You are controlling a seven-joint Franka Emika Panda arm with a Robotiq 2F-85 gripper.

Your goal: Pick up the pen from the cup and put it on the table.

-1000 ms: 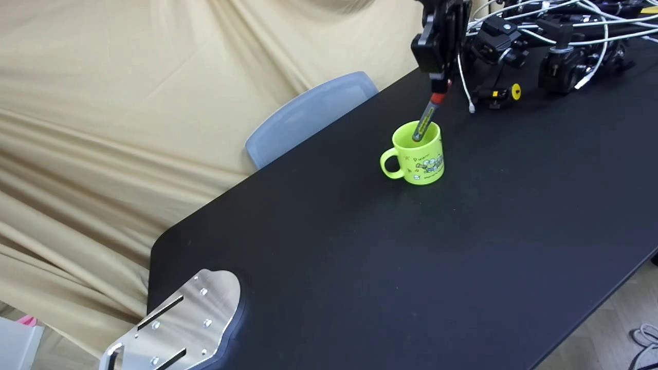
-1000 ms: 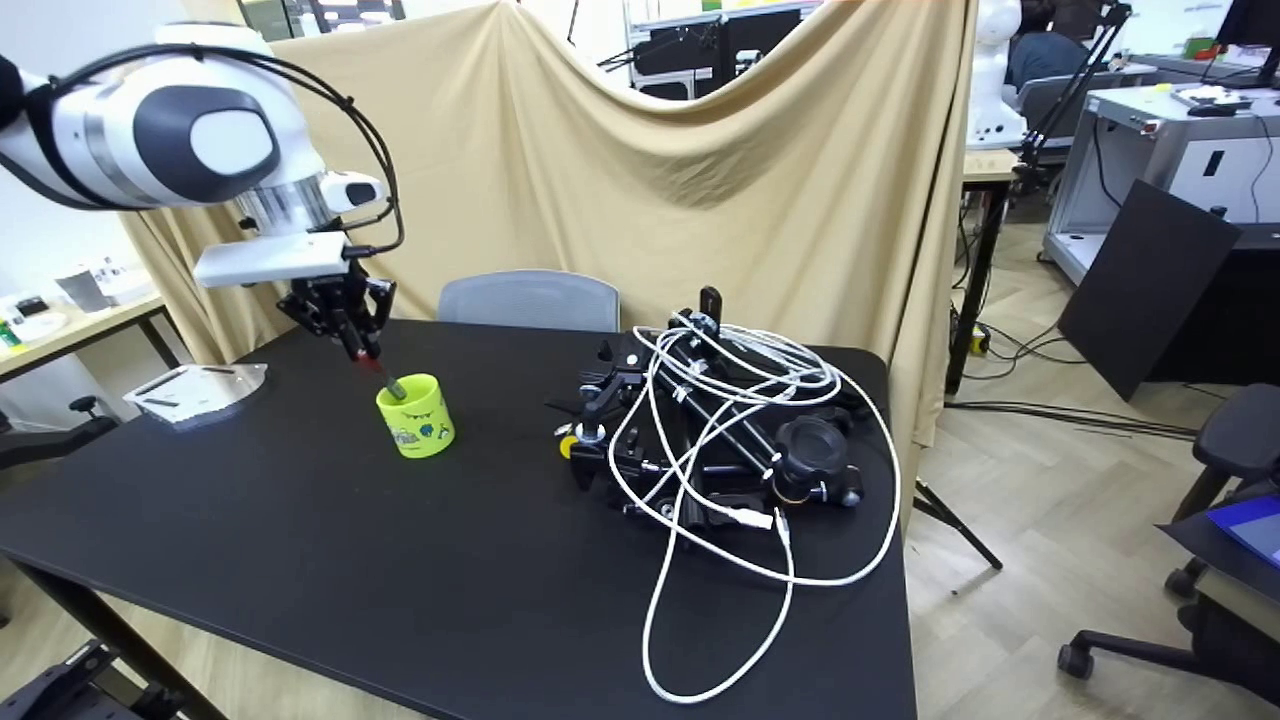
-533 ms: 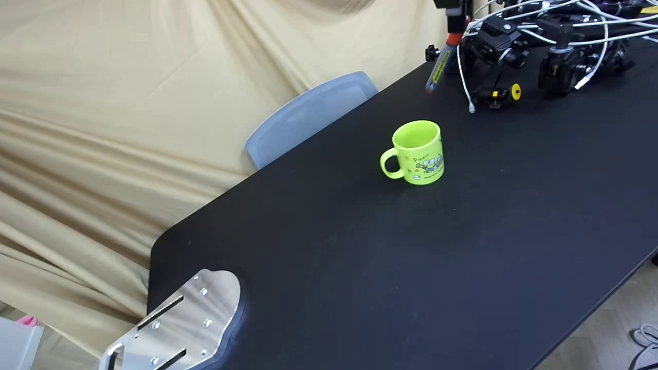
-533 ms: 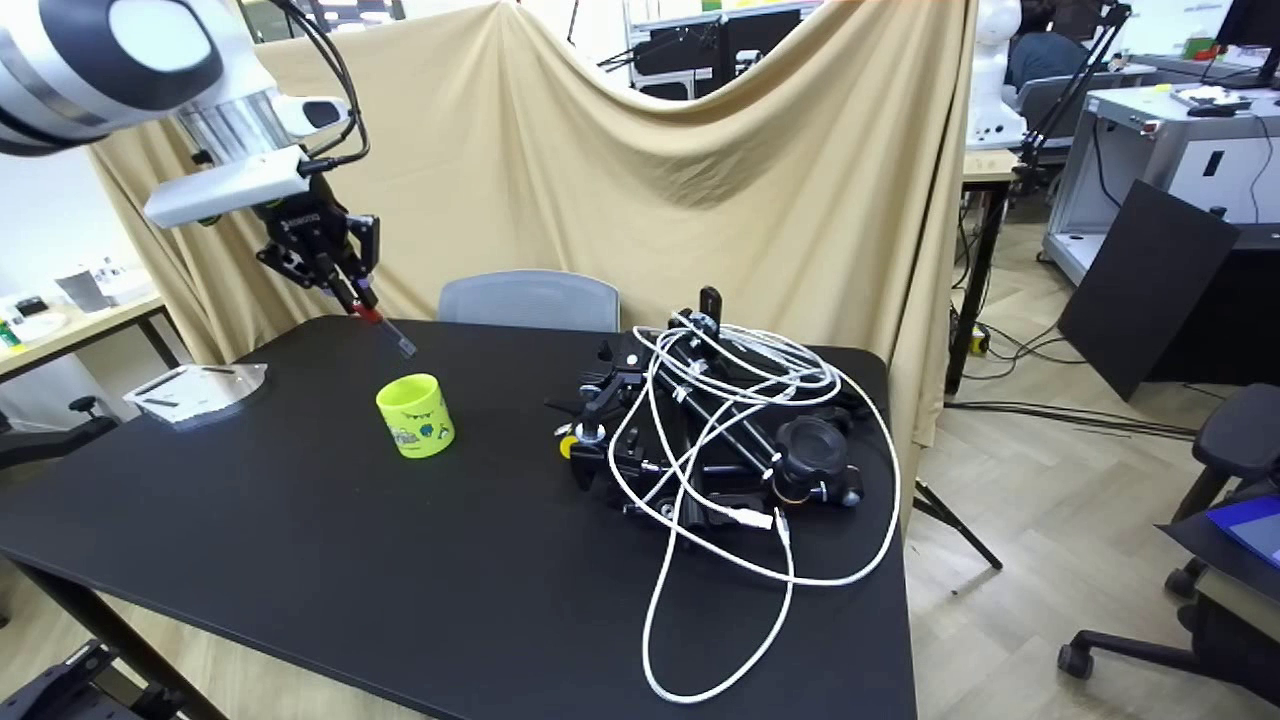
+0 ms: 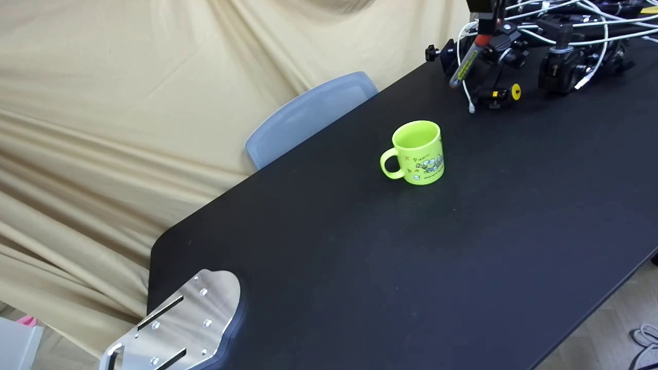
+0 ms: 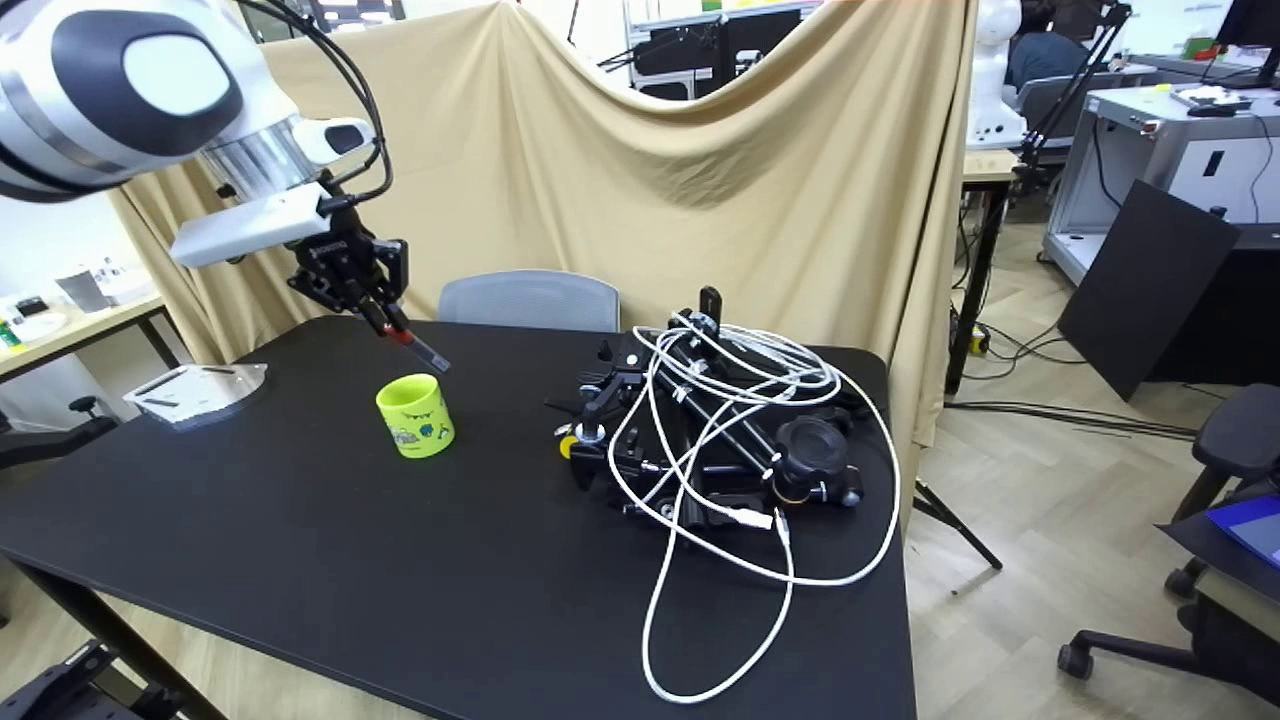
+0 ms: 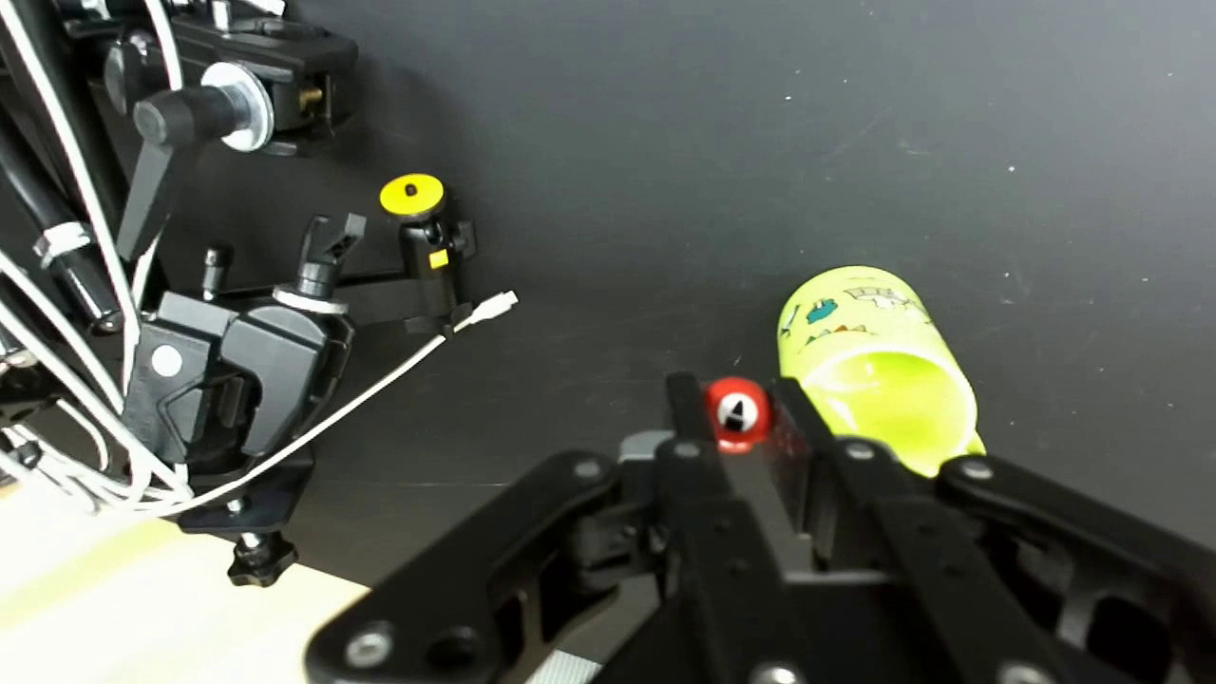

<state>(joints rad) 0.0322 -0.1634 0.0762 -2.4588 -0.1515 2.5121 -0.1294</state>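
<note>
My gripper (image 6: 394,326) is shut on the red end of the pen (image 6: 428,352). The pen has a grey body with a yellow label; it hangs tilted, body end down, in the air above the table (image 6: 450,560). The lime-green cup (image 6: 415,418) stands upright on the table with its handle (image 5: 389,163) to one side, and no pen is in it in an exterior view (image 5: 417,154). In the wrist view the pen's red round end (image 7: 737,412) sits between the fingertips, and the cup (image 7: 855,318) is to their right. The pen's body is hidden there.
Black camera stands and clamps (image 6: 720,410) with looped white cables (image 6: 650,610) lie on the table; in the wrist view they fill the left side (image 7: 237,361). A metal plate (image 5: 180,318) lies at a table end. A chair (image 6: 530,300) and beige cloth stand behind.
The pen was partly inside the cup one second ago. My gripper has lifted it out, then moved it sideways past the cup toward the black stands. The cup has not moved.
</note>
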